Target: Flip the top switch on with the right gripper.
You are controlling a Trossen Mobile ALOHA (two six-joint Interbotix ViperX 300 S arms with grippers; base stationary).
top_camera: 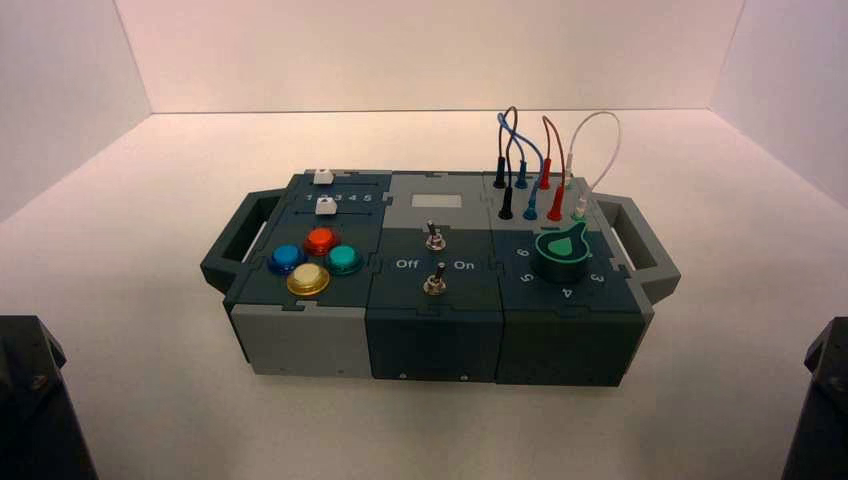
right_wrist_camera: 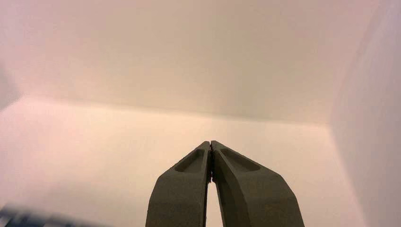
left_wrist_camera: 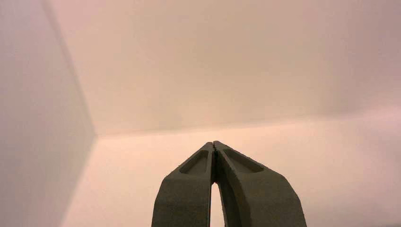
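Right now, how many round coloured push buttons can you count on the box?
4. All sit in a cluster on the box's left part: red at the back, blue left, green right, yellow in front.

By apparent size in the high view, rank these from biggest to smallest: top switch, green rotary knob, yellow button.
1. Green rotary knob
2. Yellow button
3. Top switch

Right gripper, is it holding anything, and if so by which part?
Nothing is held: the right gripper's fingertips meet with nothing between them, away from the top switch.
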